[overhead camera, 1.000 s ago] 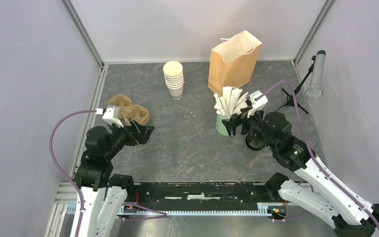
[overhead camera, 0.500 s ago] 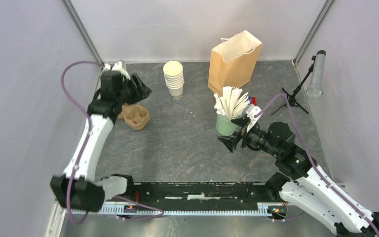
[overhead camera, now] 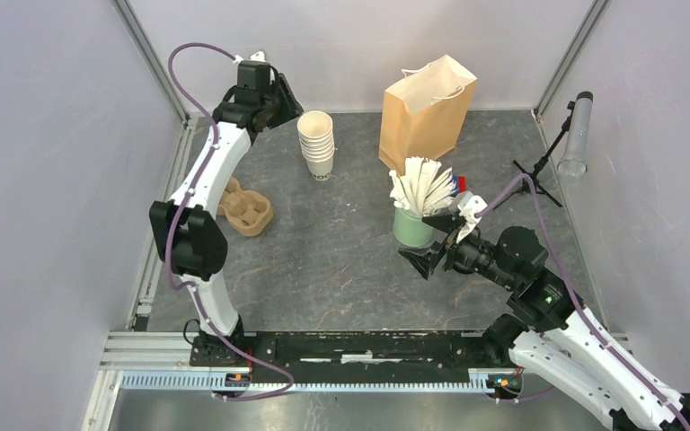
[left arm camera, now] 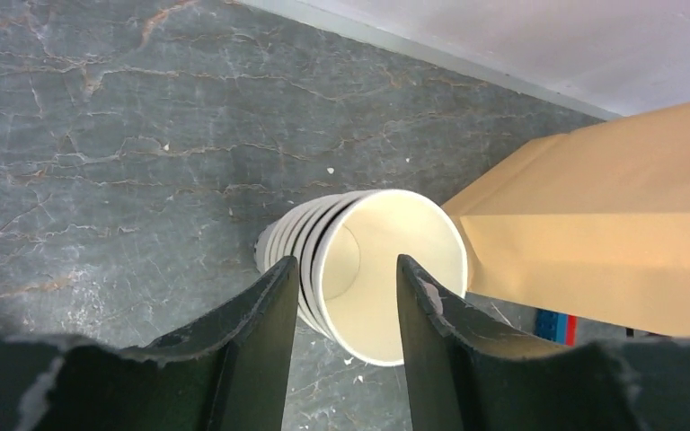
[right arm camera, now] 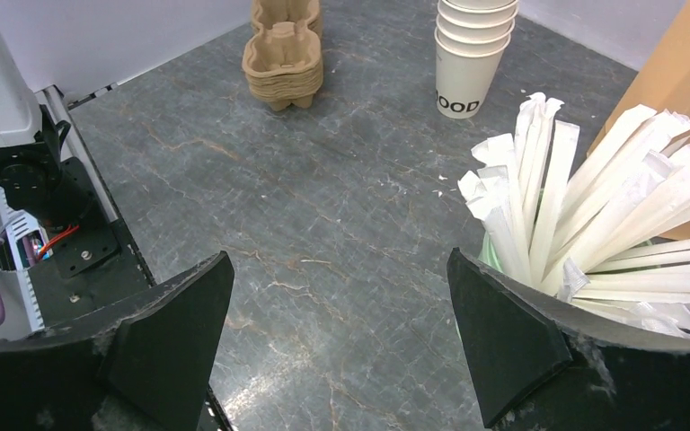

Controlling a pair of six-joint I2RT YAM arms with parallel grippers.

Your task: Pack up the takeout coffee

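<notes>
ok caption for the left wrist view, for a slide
Left gripper, jaws apart, framing a stack of lidless cream paper cups beside a brown paper bag

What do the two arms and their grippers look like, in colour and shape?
The left arm and the right arm both have white links and black joints. A purple cable loops along each arm up to a small white block at the wrist. The left gripper and the right gripper each have two flat, black, wedge-shaped fingers.
</notes>
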